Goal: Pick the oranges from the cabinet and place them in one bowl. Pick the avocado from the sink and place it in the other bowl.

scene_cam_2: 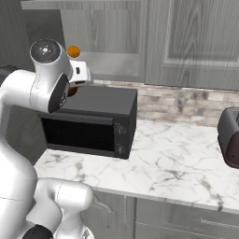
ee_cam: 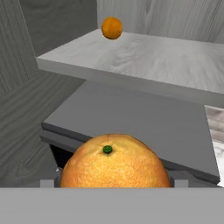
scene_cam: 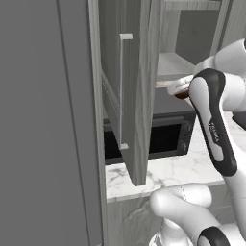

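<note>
One orange fills the bottom of the hand view, stem end up, sitting between my fingertips. My gripper is shut on it and holds it in the air above the microwave, in front of the cabinet shelf. From the right base view this orange looks dark brownish under the white hand. A second orange rests far back on the cabinet shelf, also seen as the orange ball in the right base view. The cabinet door stands open.
A black microwave stands on the marble counter right below the cabinet. A dark toaster sits at the counter's right end. The open door's pale bar handle hangs left of my arm. A tall grey panel walls off the left.
</note>
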{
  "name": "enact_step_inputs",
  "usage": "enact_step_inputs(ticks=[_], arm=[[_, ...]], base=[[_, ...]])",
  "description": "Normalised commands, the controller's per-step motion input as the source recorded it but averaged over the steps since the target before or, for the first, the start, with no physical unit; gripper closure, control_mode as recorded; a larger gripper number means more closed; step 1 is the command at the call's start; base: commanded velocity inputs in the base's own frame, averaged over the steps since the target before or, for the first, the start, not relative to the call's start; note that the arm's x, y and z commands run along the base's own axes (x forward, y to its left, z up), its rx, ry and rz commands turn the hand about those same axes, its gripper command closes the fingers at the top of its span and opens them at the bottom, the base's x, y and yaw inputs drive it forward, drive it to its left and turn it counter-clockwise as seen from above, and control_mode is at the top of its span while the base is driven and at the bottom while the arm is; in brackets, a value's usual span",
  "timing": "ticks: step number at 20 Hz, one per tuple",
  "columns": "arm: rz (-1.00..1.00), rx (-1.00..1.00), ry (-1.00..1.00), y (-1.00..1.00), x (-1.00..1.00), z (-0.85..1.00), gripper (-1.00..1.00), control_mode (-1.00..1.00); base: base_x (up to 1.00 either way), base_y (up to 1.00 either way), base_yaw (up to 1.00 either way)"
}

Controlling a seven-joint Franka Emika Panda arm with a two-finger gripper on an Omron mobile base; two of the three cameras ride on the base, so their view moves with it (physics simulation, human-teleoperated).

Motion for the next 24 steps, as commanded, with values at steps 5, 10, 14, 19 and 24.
enact_step_inputs(ticks=[5,10,14,19,24], arm=[[0.00,-0.01,0.00,0.04,-0.23,-0.12,1.00,-1.00],[0.00,0.00,0.00,0.00,-0.21,-0.19,1.00,-1.00],[-0.02,0.00,0.00,0.00,-0.11,-0.23,1.00,-1.00],[-0.05,0.00,0.00,0.00,-0.06,-0.24,1.00,-1.00],[-0.10,0.00,0.00,0.00,0.00,-0.21,1.00,-1.00]], base=[[0.00,0.00,0.00],[0.00,0.00,0.00],[0.00,0.00,0.00],[0.00,0.00,0.00],[0.00,0.00,0.00]])
